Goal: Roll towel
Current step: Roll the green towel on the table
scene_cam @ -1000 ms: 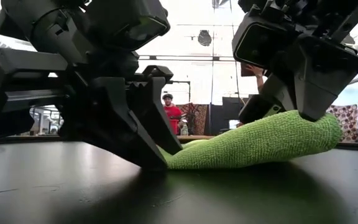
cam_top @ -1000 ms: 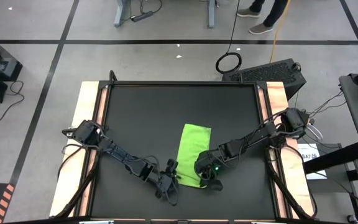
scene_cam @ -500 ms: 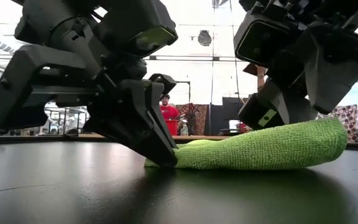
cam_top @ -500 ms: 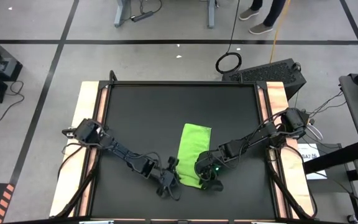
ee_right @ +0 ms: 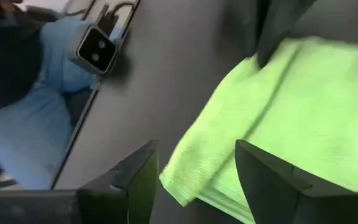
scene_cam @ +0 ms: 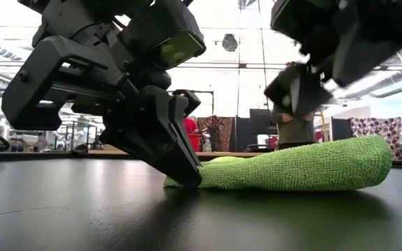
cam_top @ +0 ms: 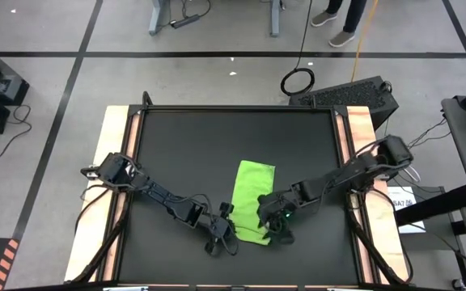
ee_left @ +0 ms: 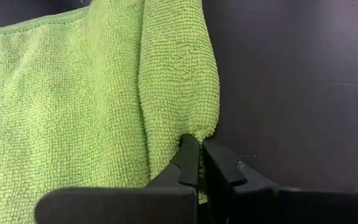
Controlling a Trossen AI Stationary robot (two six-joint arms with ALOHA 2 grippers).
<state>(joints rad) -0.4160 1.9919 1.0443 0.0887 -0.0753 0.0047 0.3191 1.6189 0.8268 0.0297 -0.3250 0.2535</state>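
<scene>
The lime-green towel [cam_top: 253, 198] lies on the black table, long side running near to far, its near end doubled over into a thicker fold [scene_cam: 292, 166]. My left gripper [cam_top: 225, 232] is at the towel's near left corner, shut on it [ee_left: 197, 144]. My right gripper [cam_top: 280, 230] hangs open just above the towel's near right corner [ee_right: 194, 168]. It touches nothing and stands well clear of the cloth in the low view [scene_cam: 300, 89]. My left gripper pinches the doubled-over edge of the towel at its near left corner [ee_left: 188, 127] between its two fingertips. The fingers slant down from the table's left and near side [scene_cam: 187, 171]. The towel lies slack on the table.
The black mat [cam_top: 184, 145] is bare on the left and far sides of the towel. Wooden rails [cam_top: 116, 153] run along both side edges. The low camera [ee_right: 96, 45] sits at the table's near edge. A person [scene_cam: 295, 129] stands in the room beyond.
My left gripper has shut on the towel's near left corner. My right gripper has opened, let go of the near right end and risen. That end, held up before, has dropped and now lies flat on the table.
</scene>
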